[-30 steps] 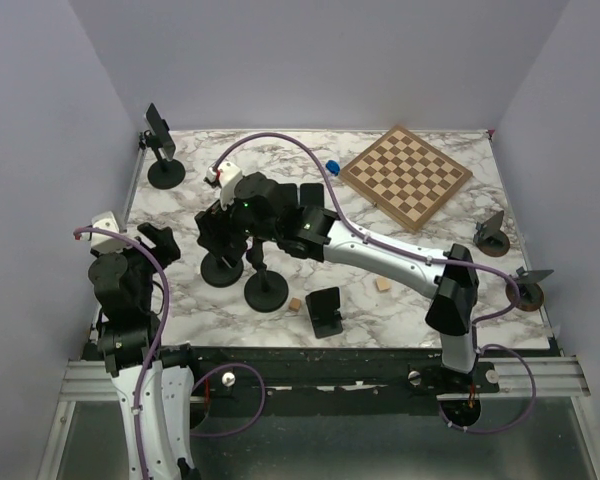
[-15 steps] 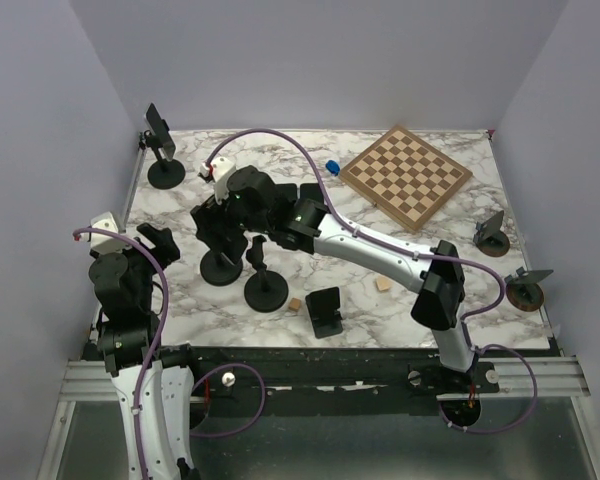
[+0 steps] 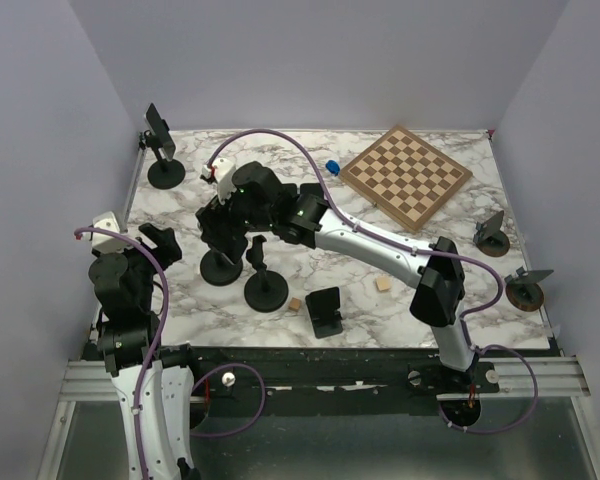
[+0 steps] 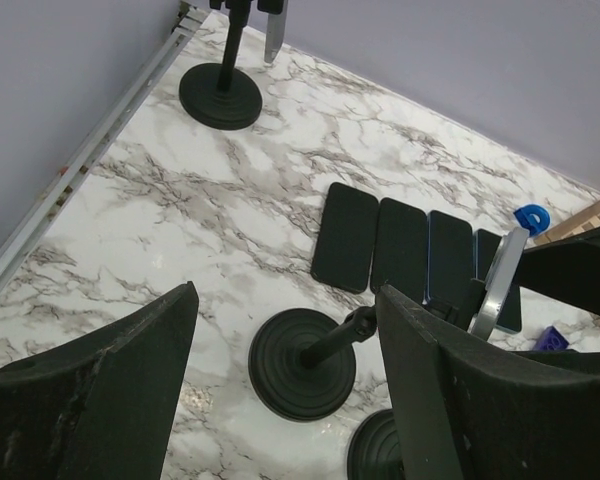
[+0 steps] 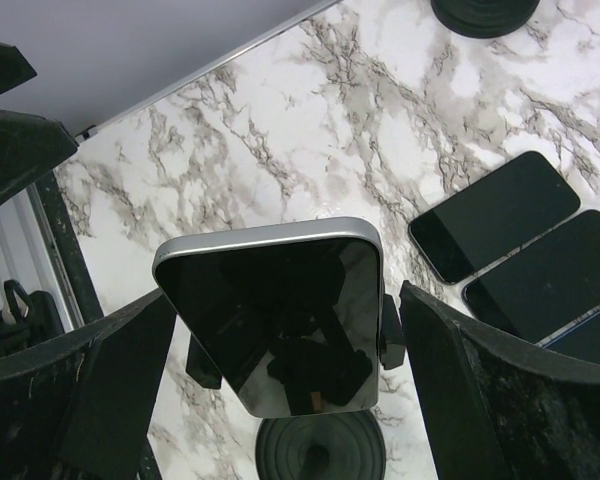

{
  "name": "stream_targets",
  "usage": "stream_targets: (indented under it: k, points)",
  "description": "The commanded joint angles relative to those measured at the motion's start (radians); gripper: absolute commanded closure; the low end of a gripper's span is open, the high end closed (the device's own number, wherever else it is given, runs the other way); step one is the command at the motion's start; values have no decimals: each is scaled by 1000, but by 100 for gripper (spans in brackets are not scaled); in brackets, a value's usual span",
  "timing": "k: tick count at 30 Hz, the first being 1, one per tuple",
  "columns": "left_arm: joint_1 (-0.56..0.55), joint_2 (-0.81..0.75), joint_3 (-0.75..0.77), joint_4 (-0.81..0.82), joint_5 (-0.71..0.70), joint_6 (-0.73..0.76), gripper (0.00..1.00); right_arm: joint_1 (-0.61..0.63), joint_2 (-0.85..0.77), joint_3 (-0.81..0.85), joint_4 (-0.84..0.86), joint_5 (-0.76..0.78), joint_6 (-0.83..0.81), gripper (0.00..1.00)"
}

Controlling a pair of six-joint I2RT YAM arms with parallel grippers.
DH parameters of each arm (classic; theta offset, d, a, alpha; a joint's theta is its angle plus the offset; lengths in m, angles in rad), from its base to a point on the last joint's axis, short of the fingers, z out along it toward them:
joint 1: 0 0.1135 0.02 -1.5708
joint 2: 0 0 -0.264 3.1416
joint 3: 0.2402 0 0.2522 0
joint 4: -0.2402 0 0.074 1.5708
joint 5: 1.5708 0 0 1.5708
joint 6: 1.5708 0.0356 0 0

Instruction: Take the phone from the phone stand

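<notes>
The phone (image 5: 280, 310) sits in the cradle of the phone stand (image 5: 320, 452), in the left-centre part of the table (image 3: 400, 300), and the right gripper (image 5: 285, 345) is directly over it: in the right wrist view the screen faces the camera and fills the gap between the two fingers. The phone's short side spans from one finger to the other, so its long edges face the pads and its long axis runs down toward the stand's round base. The right jaws stand wide apart, one finger just beside each long edge, clamped on nothing; whether either pad touches the casing I cannot tell. My reading is that closing straight inward would catch the phone across its width. The left gripper (image 4: 285, 320) hangs well apart at the near left edge, jaws also apart and holding nothing, so the right arm is plainly the nearer one
</notes>
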Motion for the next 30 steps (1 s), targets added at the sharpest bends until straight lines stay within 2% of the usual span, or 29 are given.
stream_targets:
  k: [1, 11, 14, 15, 20, 22, 26, 30]
  points:
    - [6, 2, -15, 16, 49, 10, 20, -4, 37, 5, 21, -57, -25, 3]
    - [9, 1, -16, 21, 63, 12, 21, -5, 66, 31, 24, -23, -48, 4]
    - [10, 3, -16, 24, 66, 12, 21, -4, 76, 42, 22, -18, -46, 9]
    - [9, 3, -17, 24, 70, 12, 20, -4, 76, 42, 25, -10, -43, 16]
    - [10, 3, -21, 28, 92, 15, 21, -5, 39, 6, 63, 32, -7, 63]
    - [9, 5, -27, 41, 125, 19, 22, -9, 32, 11, 56, 26, 25, 79]
    - [9, 7, -40, 81, 229, 25, 26, -54, 46, 45, 22, -68, 130, 99]
    - [9, 11, -57, 122, 326, 21, 36, -125, 78, 92, -25, -221, 252, 99]
